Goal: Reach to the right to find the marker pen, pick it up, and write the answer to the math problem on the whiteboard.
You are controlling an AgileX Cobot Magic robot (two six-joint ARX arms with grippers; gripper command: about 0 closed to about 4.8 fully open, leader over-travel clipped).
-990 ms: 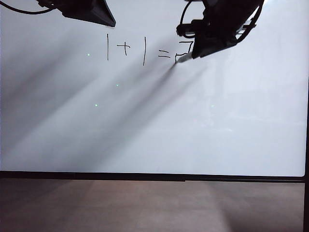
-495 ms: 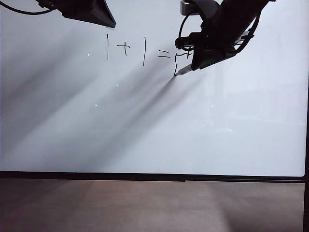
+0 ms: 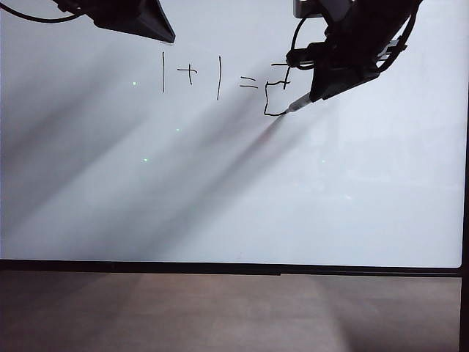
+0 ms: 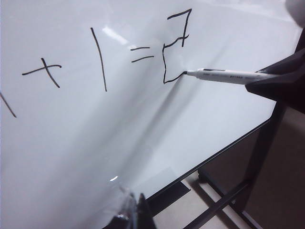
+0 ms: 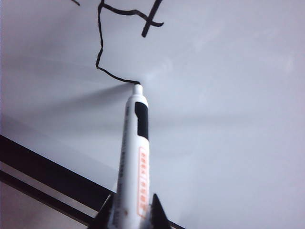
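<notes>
The whiteboard (image 3: 220, 205) fills most of the exterior view. Near its top is the math problem (image 3: 190, 73), thin strokes reading one plus one equals. Right of it stands the answer (image 3: 275, 92), a boxy angular figure whose bottom stroke ends at the pen tip. My right gripper (image 5: 131, 205) is shut on the white marker pen (image 5: 136, 157); the tip touches the board at the end of that stroke. From the exterior view, the pen (image 3: 297, 105) juts from the right gripper (image 3: 326, 88) at the upper right. My left gripper (image 4: 136, 210) hovers shut and empty near the board's upper left (image 3: 157, 29).
A thin black edge (image 3: 220, 267) borders the board's lower side, with a brown wooden surface (image 3: 220, 315) below it. In the left wrist view a black stand frame (image 4: 257, 157) shows beyond the board's edge.
The right gripper has moved right and slightly down with the pen. The figure's left side has lengthened, and a bottom stroke now runs rightward from its lower corner. The left arm has stayed still.
</notes>
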